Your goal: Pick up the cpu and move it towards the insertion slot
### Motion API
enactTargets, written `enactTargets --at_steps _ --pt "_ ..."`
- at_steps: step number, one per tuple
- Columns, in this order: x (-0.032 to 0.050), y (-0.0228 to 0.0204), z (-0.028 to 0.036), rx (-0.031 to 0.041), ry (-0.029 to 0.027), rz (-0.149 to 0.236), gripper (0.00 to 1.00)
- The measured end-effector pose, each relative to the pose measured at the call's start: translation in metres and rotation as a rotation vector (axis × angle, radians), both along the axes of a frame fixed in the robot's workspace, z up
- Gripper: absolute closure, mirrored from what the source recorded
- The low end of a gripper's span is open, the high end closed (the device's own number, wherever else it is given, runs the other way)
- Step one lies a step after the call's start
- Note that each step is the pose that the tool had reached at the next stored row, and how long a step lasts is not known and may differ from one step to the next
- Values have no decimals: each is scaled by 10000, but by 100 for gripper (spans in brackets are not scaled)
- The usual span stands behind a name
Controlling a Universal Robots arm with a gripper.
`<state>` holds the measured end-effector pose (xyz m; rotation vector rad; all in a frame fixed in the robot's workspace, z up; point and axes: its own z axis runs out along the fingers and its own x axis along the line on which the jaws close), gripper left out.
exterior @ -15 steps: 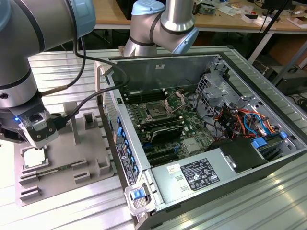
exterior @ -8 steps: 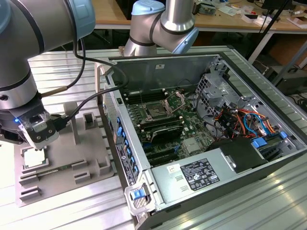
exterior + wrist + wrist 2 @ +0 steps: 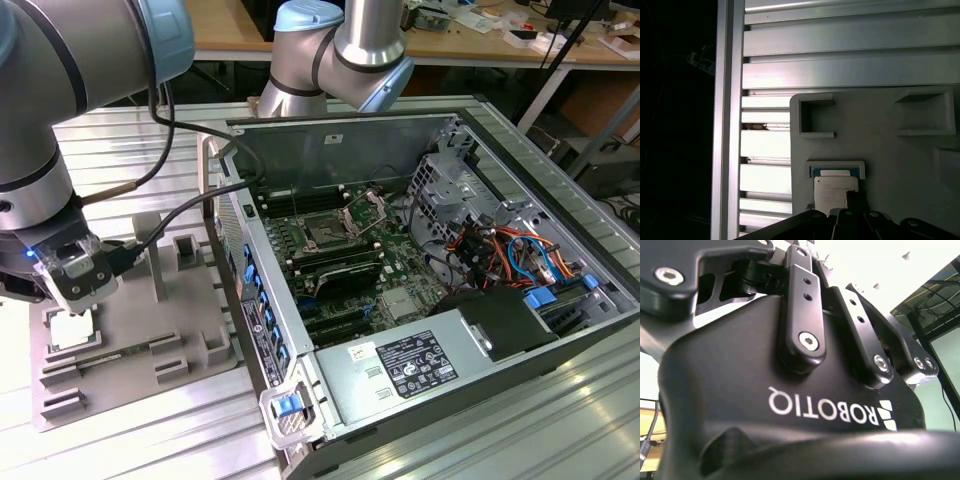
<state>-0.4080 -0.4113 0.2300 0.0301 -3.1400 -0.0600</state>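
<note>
At the exterior view's left, over the grey plastic tray [image 3: 130, 325] with raised blocks, the gripper [image 3: 82, 298] on the silver-and-blue arm is poised just above the cpu [image 3: 74, 330], a small flat square chip with a pale silvery-white metal top. In the first wrist view the chip [image 3: 834, 194] is seen lying flat in the tray, seated against a raised three-sided rim, with a dark part of the gripper overlapping one corner. The gripper is clenched shut on nothing, and no lift of the chip off the tray can be made out.

The pick-up step is therefore judged to be in hand, with the carry not yet begun. The insertion slot [image 3: 323, 232], a small square dark socket ringed by a shiny steel frame, is found well apart, on the green board inside the open grey computer case [image 3: 340, 150] towards the exterior view's right. Its hinged bracket [image 3: 365, 208] is seen raised, so the socket is left uncovered.

For the grasp, the gripper would need to be squared to the chip's edges and brought gently against its thin sides, since so thin a tile could be tipped or slid against the rim. A clean vertical lift out of the recess would be called for before any travel over the case wall.
</note>
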Motion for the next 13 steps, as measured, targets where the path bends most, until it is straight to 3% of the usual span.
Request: enactTargets --at_steps 13 --pt "-9 -1 -26 1 0 0 89"
